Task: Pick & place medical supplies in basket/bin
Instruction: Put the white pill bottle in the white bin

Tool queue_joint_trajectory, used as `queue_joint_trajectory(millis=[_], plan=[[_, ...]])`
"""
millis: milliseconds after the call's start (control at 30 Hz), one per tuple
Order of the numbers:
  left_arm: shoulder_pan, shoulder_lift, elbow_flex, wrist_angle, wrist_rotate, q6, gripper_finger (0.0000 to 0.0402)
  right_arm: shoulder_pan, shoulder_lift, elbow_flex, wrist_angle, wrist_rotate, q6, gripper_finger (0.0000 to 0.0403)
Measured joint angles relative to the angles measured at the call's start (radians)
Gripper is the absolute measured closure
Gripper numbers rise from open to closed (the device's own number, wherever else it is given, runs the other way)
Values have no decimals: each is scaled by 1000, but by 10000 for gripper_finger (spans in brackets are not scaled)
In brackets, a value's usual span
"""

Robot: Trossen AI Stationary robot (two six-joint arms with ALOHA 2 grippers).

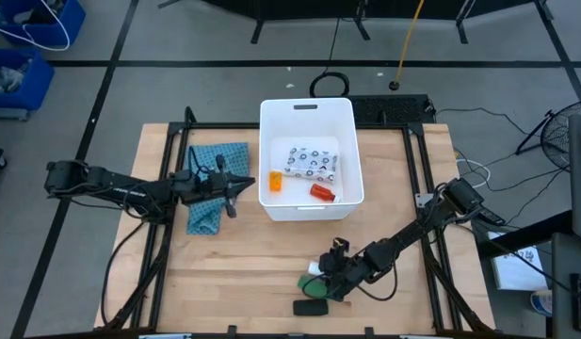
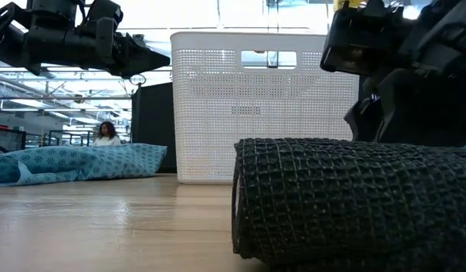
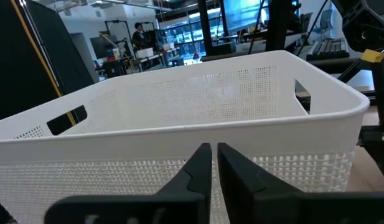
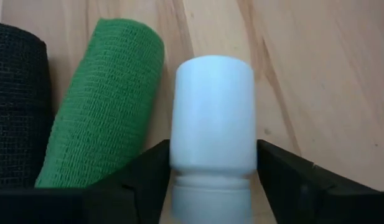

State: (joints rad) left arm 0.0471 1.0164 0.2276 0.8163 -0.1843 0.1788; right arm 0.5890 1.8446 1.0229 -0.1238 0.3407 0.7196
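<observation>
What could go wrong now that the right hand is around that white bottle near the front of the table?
The right hand has its fingers on either side of the white bottle; a loose grip could drop it before the basket. The green roll lies right beside it and may get nudged. The left hand, hovering near the basket's side, might obstruct the drop-off.

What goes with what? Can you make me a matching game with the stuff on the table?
Things:
1. flat white dark-dotted packet
2. teal patterned cloth
3. green mesh roll
4. white plastic bottle

Places:
A. between the right gripper's fingers
B. inside the big white plastic tub
C. on the wood between the black roll and the bottle
D. beside the tub, under the left gripper

Pairs: 1-B, 2-D, 3-C, 4-A
</observation>
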Motion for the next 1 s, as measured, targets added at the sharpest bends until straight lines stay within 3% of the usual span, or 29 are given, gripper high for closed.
queue_joint_trajectory(millis=[133, 400, 600, 800, 1000], plan=[[0, 0, 0, 0, 0, -1, 366, 0, 0, 0, 4, 3, -40, 237], [0, 0, 0, -5, 0, -2, 387, -14, -99, -1, -4, 21, -152, 239], [0, 0, 0, -17, 0, -8, 397, -16, -265, -1, -2, 19, -381, 220], [0, 0, 0, -37, 0, -8, 372, -14, -479, -1, -9, -100, -675, 235], [0, 0, 0, -63, 0, -27, 356, -19, -738, -1, -86, -108, -809, 227]])
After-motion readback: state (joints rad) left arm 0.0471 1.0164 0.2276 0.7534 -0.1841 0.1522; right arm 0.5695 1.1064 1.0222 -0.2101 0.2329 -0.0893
